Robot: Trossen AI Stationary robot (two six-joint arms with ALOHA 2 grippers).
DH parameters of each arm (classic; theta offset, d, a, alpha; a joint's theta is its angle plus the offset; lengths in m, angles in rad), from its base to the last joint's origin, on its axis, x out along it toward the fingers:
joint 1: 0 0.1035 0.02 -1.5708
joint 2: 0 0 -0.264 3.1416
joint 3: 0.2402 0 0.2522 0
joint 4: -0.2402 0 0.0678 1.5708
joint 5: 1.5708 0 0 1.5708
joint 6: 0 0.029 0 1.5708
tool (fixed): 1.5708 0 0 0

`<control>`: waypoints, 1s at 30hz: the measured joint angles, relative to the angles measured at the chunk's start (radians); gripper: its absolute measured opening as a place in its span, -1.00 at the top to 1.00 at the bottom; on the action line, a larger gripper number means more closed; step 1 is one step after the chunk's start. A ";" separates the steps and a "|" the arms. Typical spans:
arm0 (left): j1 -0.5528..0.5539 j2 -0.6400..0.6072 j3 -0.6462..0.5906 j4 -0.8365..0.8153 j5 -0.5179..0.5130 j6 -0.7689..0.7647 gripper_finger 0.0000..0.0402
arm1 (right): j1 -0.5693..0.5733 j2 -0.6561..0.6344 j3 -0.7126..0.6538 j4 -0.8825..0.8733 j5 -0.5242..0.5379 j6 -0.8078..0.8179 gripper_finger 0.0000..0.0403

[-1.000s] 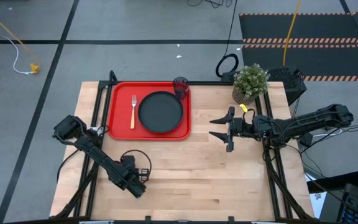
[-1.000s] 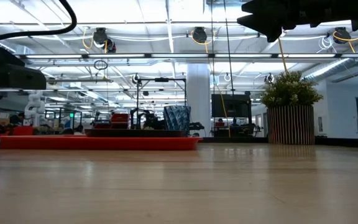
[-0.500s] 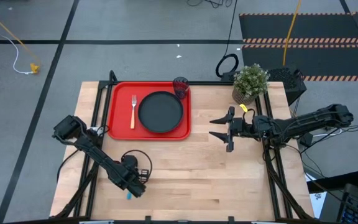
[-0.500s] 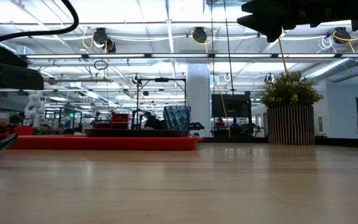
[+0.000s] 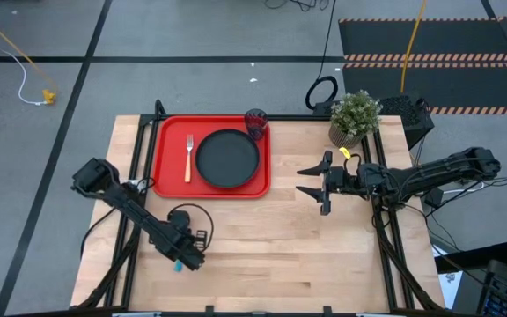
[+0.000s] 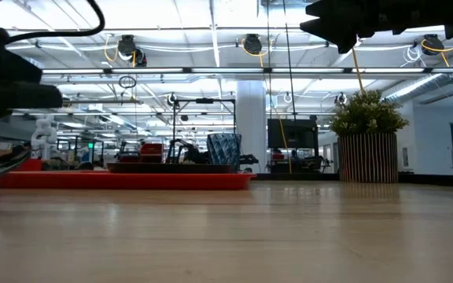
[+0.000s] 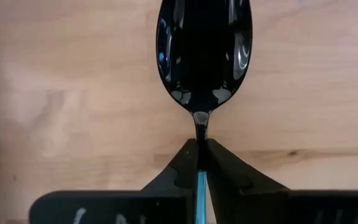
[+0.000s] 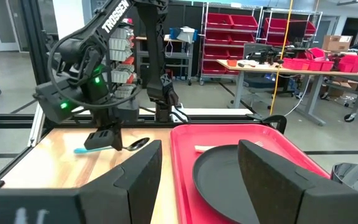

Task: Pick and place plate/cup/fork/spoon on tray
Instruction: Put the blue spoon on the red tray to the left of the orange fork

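The red tray [image 5: 165, 141] lies at the table's far left and holds the black plate [image 5: 228, 158], the orange-handled fork [image 5: 188, 160] to its left, and the dark cup [image 5: 255, 121] in its far right corner. My left gripper [image 5: 181, 258] is near the table's front left, pointing steeply down, shut on the spoon [image 7: 204, 50], whose blue handle [image 5: 177, 264] sticks out beside it. My right gripper [image 5: 322, 182] hangs open and level at the table's right, well above it, touching nothing. My left gripper pinches the spoon between its two fingers [image 7: 179, 168], where the thin metal neck [image 7: 201, 127] meets the blue handle [image 7: 199, 186]. The fingers come from above and lie across the spoon. The spoon lies about level in the hold, its bowl [image 8: 138, 144] and handle [image 8: 86, 150] sticking out to either side, low over the table.
A potted plant [image 5: 354, 114] stands at the table's far right corner. Bare wood lies between the tray and the near edge. Black frame rails run along the table's left side [image 5: 135, 176] and right side [image 5: 385, 238].
My left gripper has risen a little and shifted toward the table's far side. The spoon's blue handle, hidden under the gripper a second ago, now shows beside it and has moved along with it.
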 joint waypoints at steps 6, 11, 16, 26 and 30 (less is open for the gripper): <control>0.058 -0.035 0.001 -0.010 -0.055 0.099 0.96 | 0.000 0.000 0.000 -0.001 0.000 -0.001 -0.01; 0.123 -0.080 0.003 -0.069 -0.069 0.192 0.90 | 0.000 0.000 0.000 -0.003 0.000 0.006 -0.01; 0.186 -0.139 0.003 -0.164 -0.097 0.249 0.91 | 0.000 0.000 0.000 -0.020 0.000 0.014 -0.01; 0.326 -0.252 0.004 -0.271 -0.298 0.371 0.91 | 0.000 0.000 -0.001 -0.061 0.001 0.003 -0.01; 0.406 -0.272 0.004 -0.276 -0.352 0.467 0.94 | 0.000 0.000 -0.001 -0.067 0.000 -0.002 -0.01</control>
